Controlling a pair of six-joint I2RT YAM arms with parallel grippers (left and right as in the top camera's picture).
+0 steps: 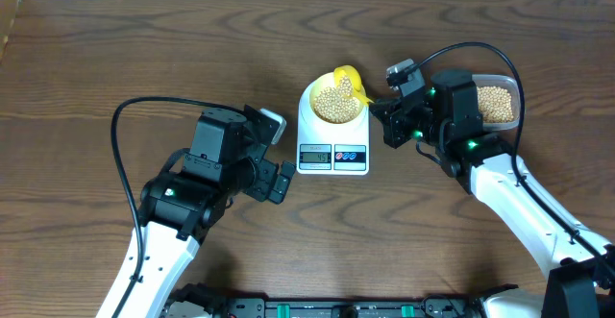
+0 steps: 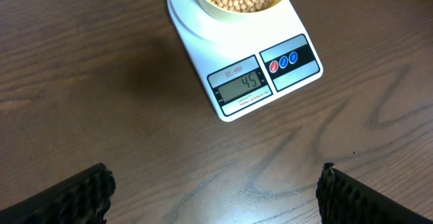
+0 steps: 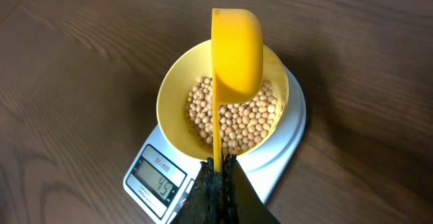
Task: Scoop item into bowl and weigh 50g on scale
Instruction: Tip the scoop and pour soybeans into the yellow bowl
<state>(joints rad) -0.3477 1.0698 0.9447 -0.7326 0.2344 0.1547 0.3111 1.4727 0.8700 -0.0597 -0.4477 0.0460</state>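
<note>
Overhead: left gripper (image 1: 279, 155) spread wide, empty, beside scale (image 1: 332, 155). Right gripper (image 1: 382, 111) clamps scoop (image 1: 348, 78) handle over bowl (image 1: 309, 102), which sits on scale.
Left wrist: display (image 2: 245, 83) reads 45.
Right wrist: scoop tipped above beans (image 3: 233, 119) in bowl.
Risk: a hasty pour overshoots target.
</note>
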